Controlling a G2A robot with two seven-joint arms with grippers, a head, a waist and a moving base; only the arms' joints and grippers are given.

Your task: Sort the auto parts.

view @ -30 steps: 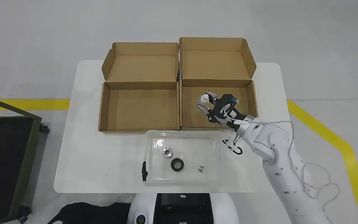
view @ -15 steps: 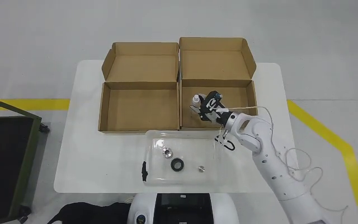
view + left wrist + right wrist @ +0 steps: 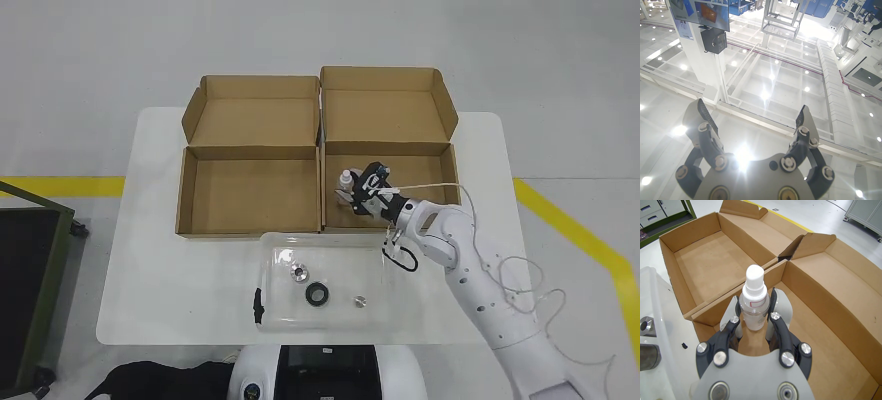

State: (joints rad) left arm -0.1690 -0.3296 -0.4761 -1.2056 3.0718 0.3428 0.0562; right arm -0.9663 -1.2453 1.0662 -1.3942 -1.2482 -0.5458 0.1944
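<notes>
Your right gripper is closed narrowly on a small clear spray bottle, its fingers pressing the body from both sides and the white cap sticking out past the tips. Gripper and bottle hang over the right cardboard box, in the corner near the wall it shares with the left cardboard box, which lies just beyond the cap. Behind the gripper, toward the robot, sits the clear plastic bin with a black ring and two silver metal parts. Your left gripper points up at the ceiling, jaws spread wide.
</notes>
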